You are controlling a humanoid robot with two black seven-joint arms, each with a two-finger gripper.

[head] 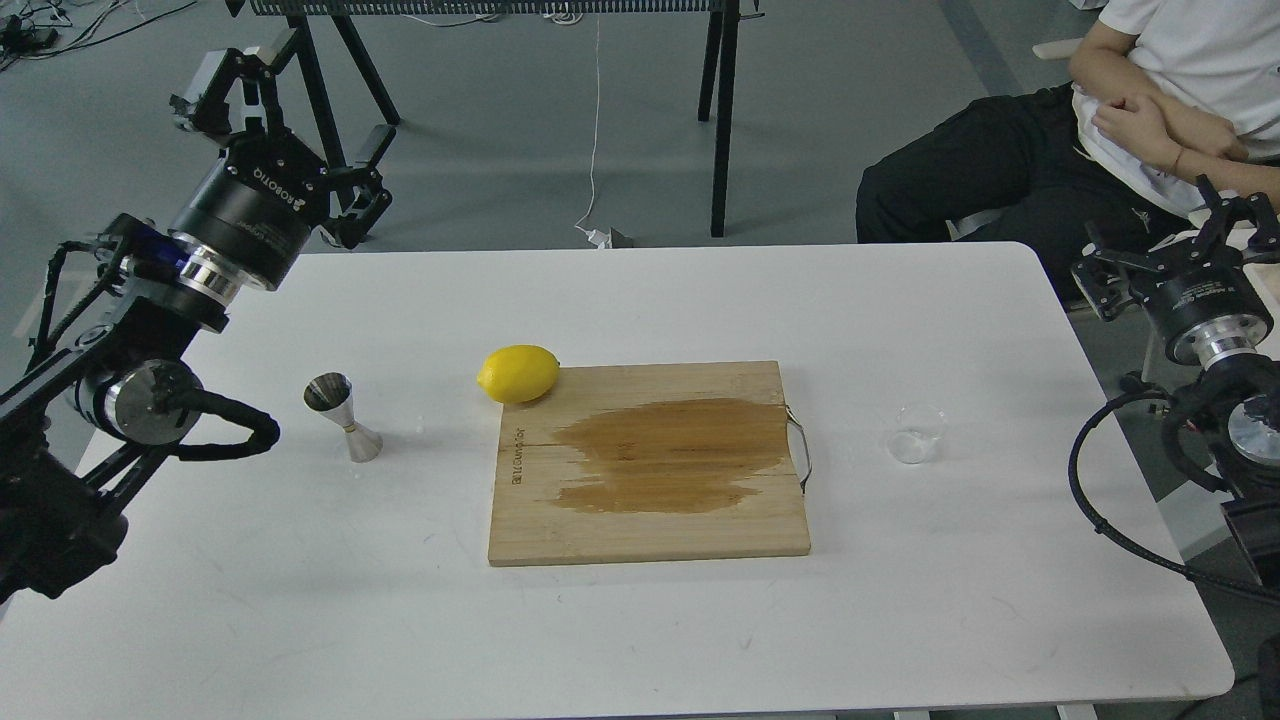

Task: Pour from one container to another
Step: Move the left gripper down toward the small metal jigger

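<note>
The small clear cup (917, 433) stands upright on the white table (640, 620), right of the cutting board. A shiny steel hourglass jigger (343, 415) stands upright on the table's left side. My left gripper (315, 115) hangs above and behind the table's far left corner, well behind the jigger, open and holding nothing. At the table's right edge my right gripper (1160, 228) is also open and empty, behind and to the right of the cup.
A wooden cutting board (650, 520) with a dark wet patch and a metal handle lies in the middle. A lemon (518, 373) rests at its far left corner. A seated person (1130, 120) is beyond the far right corner. Black stand legs (722, 120) rise behind the table.
</note>
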